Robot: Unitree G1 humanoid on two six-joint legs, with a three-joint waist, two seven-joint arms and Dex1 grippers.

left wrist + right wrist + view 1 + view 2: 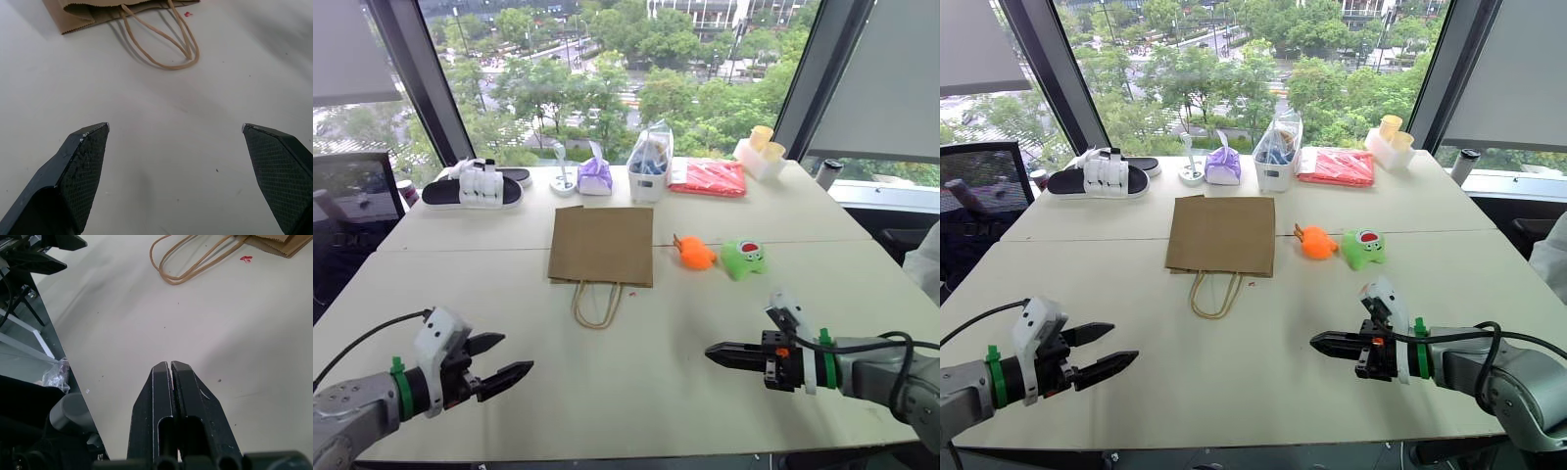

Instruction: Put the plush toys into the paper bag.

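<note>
We see the left gripper [514,358] hovering over the near left of the white table [636,392], its two black fingers spread wide with nothing between them. Farther in, about the middle of the table, lies the paper bag [602,245]: plain brown kraft, flat on its side, its mouth turned toward the near edge and its thin tan loop handles [595,304] trailing on the tabletop. Just right of the bag sit the plush toys, close together but apart from it: the orange one [694,254], rounded, and beside it the green one [743,259], bright with a red-and-white mouth patch. Both rest on the table, outside the bag. At the near right, the right gripper [713,353] points left toward the table's middle, its fingers pressed together and holding nothing
</note>
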